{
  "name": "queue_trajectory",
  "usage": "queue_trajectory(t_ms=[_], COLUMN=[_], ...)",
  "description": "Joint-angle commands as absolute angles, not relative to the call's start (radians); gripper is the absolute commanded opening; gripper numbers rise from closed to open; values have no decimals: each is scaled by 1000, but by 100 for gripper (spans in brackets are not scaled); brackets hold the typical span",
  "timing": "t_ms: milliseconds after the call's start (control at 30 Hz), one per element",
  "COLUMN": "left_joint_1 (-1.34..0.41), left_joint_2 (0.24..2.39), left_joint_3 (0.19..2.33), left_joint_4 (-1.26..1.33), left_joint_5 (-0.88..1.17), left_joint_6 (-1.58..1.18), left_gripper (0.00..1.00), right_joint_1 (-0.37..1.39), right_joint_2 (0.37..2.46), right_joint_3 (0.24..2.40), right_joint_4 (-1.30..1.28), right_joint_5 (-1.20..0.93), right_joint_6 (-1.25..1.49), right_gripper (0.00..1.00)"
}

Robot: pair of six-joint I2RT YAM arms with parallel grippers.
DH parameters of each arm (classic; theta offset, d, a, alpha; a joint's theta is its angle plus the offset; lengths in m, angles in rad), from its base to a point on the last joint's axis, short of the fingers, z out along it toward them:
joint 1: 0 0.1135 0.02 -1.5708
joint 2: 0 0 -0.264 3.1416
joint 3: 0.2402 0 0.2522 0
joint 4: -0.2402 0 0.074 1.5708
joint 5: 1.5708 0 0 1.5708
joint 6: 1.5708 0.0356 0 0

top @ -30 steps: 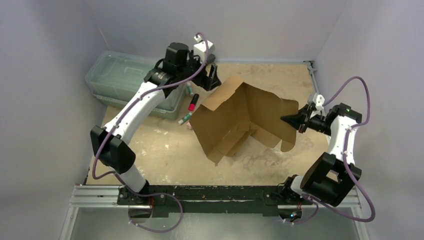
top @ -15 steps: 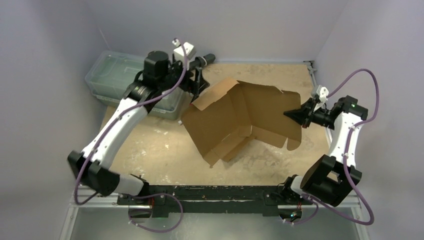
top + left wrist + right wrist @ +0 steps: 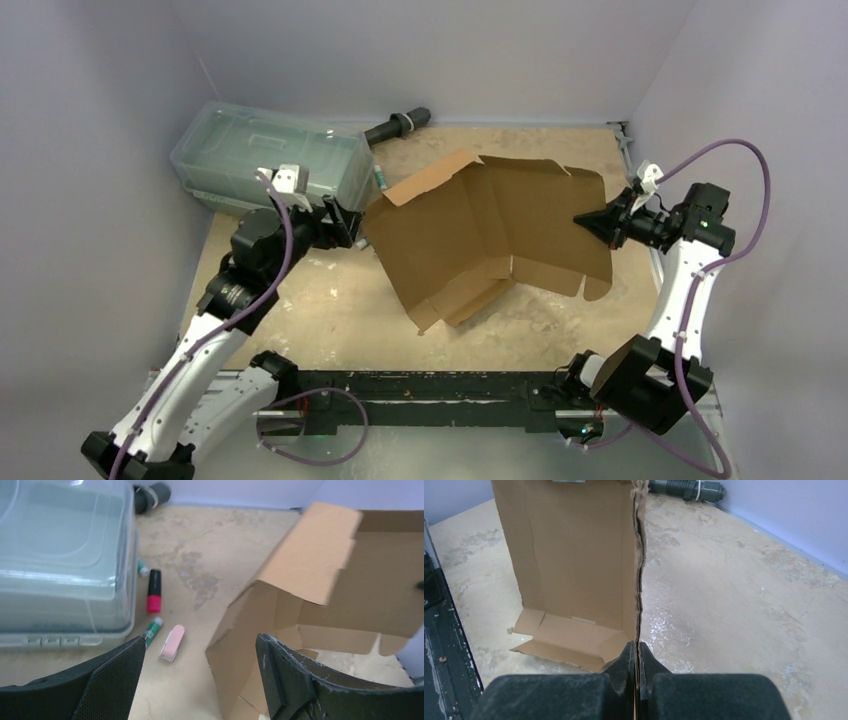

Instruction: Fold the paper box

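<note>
The paper box (image 3: 480,235) is a brown cardboard sheet, partly folded and raised off the table in the middle. My right gripper (image 3: 585,219) is shut on its right edge and holds that side up; in the right wrist view the jaws (image 3: 638,652) pinch the thin cardboard edge (image 3: 574,555). My left gripper (image 3: 345,225) is open and empty, just left of the box's left edge. In the left wrist view the box (image 3: 320,590) stands to the right, one corner between the spread fingers (image 3: 200,680).
A clear greenish lidded container (image 3: 262,160) sits at the back left. A pink-and-black marker (image 3: 154,591), a green tube (image 3: 152,628) and a pink eraser (image 3: 172,642) lie beside it. A dark cylinder (image 3: 398,125) lies at the back wall.
My left arm has pulled back from the box's far left corner toward the near left, and its gripper is now beside the box. My right gripper still holds the right edge.
</note>
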State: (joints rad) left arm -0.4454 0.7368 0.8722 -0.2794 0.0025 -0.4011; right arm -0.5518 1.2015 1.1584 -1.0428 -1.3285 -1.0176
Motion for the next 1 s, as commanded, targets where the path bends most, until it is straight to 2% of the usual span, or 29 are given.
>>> queue_trajectory(t_ms=[0, 300, 467, 600, 833, 967], left_joint_1=[-438, -370, -348, -344, -327, -327], left_joint_2=[792, 863, 758, 790, 939, 958], left_joint_3=[826, 808, 791, 796, 778, 790], left_joint_4=[-183, -23, -18, -37, 103, 76], left_joint_5=[-133, 7, 47, 35, 155, 207], left_joint_6=[-484, -617, -665, -689, -742, -721], left_gripper=[80, 74, 77, 78, 65, 60], right_joint_1=[-554, -555, -554, -554, -554, -554], right_joint_2=[1168, 1230, 1254, 1265, 1275, 1277], right_joint_3=[1144, 1189, 1195, 1198, 1205, 1206], right_joint_4=[-916, -1089, -1129, -1141, -1198, -1211], right_joint_5=[-1344, -1351, -1353, -1360, -1361, -1364], right_joint_6=[-891, -1065, -1115, -1131, -1190, -1203], right_gripper=[0, 0, 0, 0, 0, 0])
